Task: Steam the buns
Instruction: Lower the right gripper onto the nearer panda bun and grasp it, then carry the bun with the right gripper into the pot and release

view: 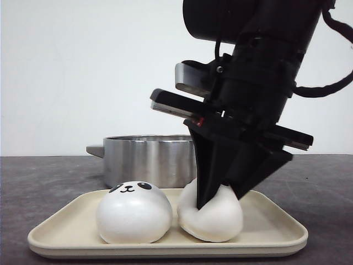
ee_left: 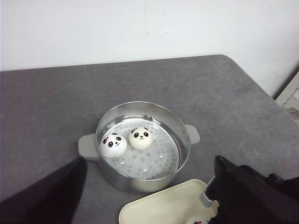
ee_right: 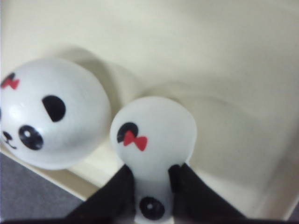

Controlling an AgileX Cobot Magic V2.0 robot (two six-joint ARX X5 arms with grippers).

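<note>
Done so far: two buns sit inside the steel pot, one beside the other, both on the perforated steamer floor
Left to do: two buns remain on the cream tray, so the job looks about half finished
Bun being taken: the right-hand tray bun, resting on the tray just beside its neighbour, visibly squashed where the fingers press in
Other tray bun: the left one, face up, untouched, near the tray's front edge
Right claw: right gripper clenched around the right-hand bun, fingers pinching its lower face from both sides; bun not yet lifted clear, by the look of it
Left claw: left gripper hangs above the table short of the pot, its dark fingers spread wide with nothing between them
Pot and tray: pot stands just behind the tray, so the carry looks short
</note>
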